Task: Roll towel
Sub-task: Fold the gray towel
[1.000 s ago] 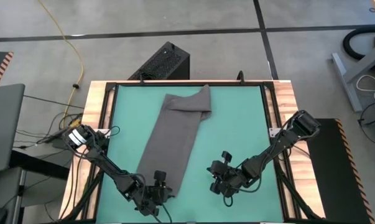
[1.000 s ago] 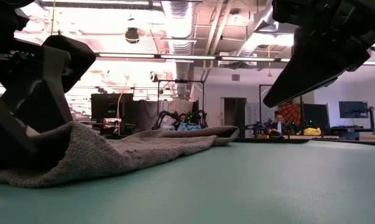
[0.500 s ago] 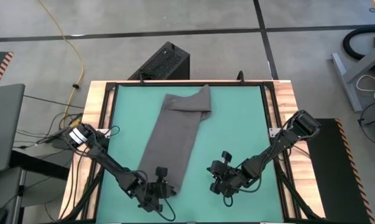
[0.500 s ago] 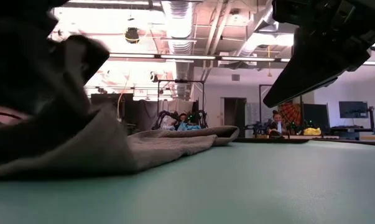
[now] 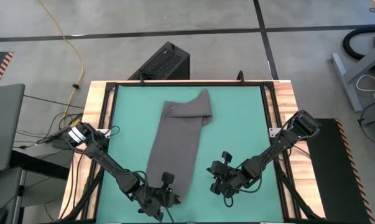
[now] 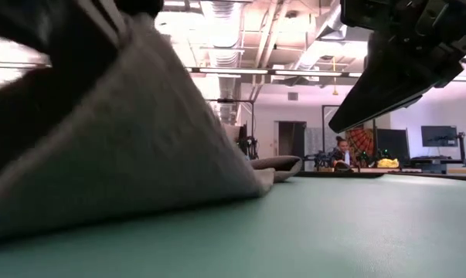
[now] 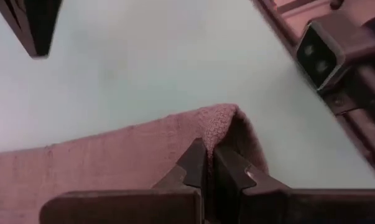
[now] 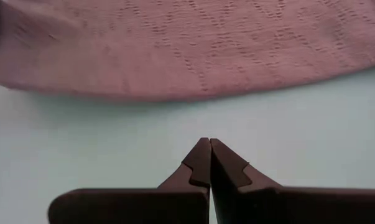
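The dark grey towel (image 5: 178, 137) lies as a long folded strip on the green table, running from its far end (image 5: 199, 102) toward the near edge. My left gripper (image 5: 170, 194) is at the towel's near end, shut on it. In the low view this end (image 6: 117, 131) rises steeply at the left. The rest slopes down onto the table (image 6: 256, 181). My right gripper (image 5: 212, 172) stands shut to the right of the towel, above the table. In its wrist view the towel (image 8: 206, 50) lies ahead of its fingers, apart from them. My left gripper pinches the towel's near edge (image 7: 219, 127) between its two fingers, close to a corner. One layer or several, I cannot tell. The near end is lifted off the table. The cloth slopes down from the hold to the part that lies flat.
Bare green table (image 5: 237, 124) lies to the right of the towel. A wooden frame (image 5: 94, 124) borders the table. A black box (image 5: 165, 62) stands beyond the far edge. A large grey panel stands at the far left.
My left gripper has shut on the towel's near end, then gone up and a little toward the table's right edge. The near end has been lifted clear and now slopes steeply; the far end has stayed on the table.
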You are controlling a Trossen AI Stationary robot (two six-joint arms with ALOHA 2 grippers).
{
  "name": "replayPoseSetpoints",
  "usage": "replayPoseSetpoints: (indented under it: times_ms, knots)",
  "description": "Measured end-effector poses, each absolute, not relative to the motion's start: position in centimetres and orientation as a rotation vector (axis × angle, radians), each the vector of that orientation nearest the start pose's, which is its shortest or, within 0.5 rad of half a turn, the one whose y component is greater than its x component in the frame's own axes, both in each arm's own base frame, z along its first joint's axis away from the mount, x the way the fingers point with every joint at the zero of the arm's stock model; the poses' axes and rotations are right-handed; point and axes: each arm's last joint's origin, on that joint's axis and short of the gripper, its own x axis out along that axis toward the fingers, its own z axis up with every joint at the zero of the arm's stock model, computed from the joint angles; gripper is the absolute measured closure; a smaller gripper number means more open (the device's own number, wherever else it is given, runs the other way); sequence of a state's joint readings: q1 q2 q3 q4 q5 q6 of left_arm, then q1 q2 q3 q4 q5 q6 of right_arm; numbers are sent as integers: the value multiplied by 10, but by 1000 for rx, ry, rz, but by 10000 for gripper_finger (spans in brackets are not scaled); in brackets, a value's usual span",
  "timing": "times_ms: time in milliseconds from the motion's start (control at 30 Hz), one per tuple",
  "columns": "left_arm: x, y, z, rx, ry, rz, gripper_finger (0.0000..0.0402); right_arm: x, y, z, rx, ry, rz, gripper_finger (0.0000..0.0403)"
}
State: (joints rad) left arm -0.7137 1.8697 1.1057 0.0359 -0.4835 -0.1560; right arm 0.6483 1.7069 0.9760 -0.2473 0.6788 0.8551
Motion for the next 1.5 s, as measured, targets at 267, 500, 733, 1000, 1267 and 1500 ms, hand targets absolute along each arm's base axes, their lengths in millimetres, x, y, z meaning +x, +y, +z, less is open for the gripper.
replayPoseSetpoints:
  times_ms: [267,500,733,1000,1267,1500]
  knots:
    - [312,-247,160,230,542,-220,401,275,185,173,198,664,-319,381]
    - [318,-244,149,168,587,-270,399,282,188,179,196,601,-273,381]
    - [323,-248,147,114,551,-392,337,305,167,174,183,539,-341,383]
    - [319,-247,172,77,510,-441,261,329,123,153,161,653,-393,383]
    - [312,-237,147,-7,670,-356,267,346,72,154,135,692,-442,384]
    - [298,-233,135,-102,870,-422,289,347,43,131,230,882,-398,384]
